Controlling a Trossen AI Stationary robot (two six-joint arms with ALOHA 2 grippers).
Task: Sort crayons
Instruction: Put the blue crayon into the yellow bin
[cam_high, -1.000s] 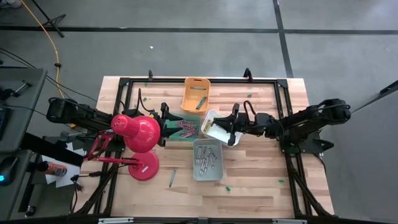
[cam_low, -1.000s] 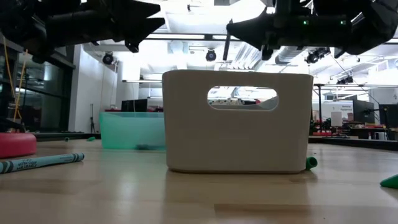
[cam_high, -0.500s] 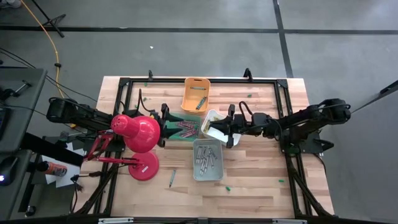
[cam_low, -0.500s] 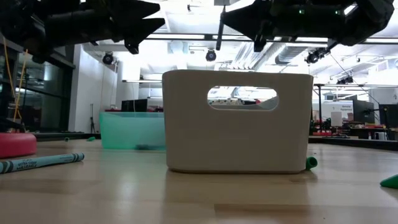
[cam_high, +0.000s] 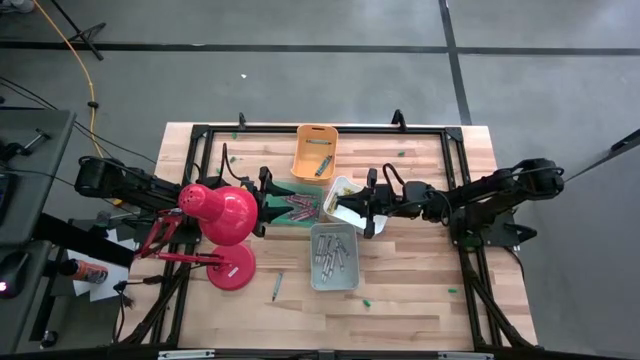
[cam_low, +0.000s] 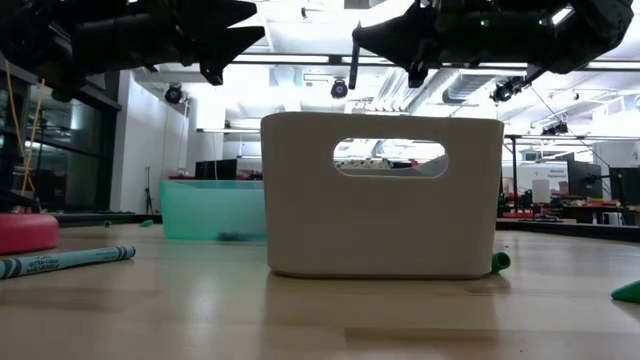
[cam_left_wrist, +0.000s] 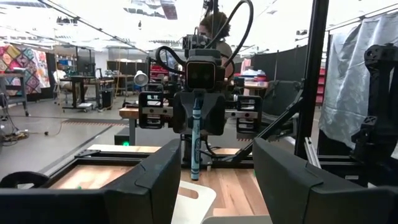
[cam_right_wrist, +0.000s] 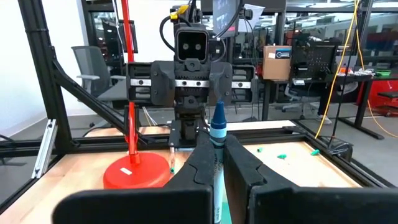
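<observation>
Wooden tabletop (cam_high: 420, 290) carries four bins near its middle: orange (cam_high: 315, 152), white (cam_high: 338, 196), green (cam_high: 296, 210) and grey (cam_high: 333, 256), each with crayons inside, their colours hard to tell from above. A red lamp (cam_high: 222, 214) hides much of the left arm; the left gripper (cam_high: 266, 200) hangs over the green bin's edge, fingers spread and empty. Over the white bin, the right gripper (cam_high: 366, 208) is clenched on a blue crayon (cam_right_wrist: 217, 138), held upright. One loose crayon (cam_high: 277, 288) lies near the front edge. Low down, the grey bin blocks the white and orange ones.
</observation>
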